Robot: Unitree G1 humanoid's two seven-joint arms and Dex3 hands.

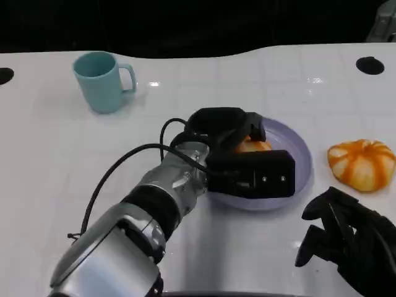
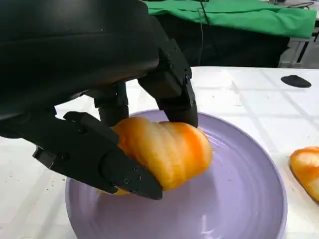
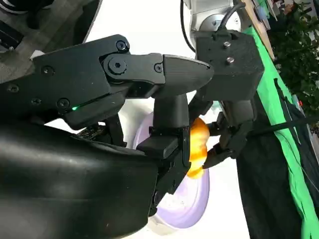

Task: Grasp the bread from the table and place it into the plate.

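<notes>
The bread [image 2: 167, 149] is gripped by the left robot hand [image 2: 107, 149] over the plate [image 2: 249, 199], so release is judged next.

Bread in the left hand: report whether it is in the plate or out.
In, but not released. The bread sits over the purple plate bowl, with the left hand gripping it; contact with the plate cannot be told.

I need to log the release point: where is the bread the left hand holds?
In the head view the bread sits mid-table over the purple plate, gripped by the left hand; a second bun lies on the table to the plate's right.
</notes>
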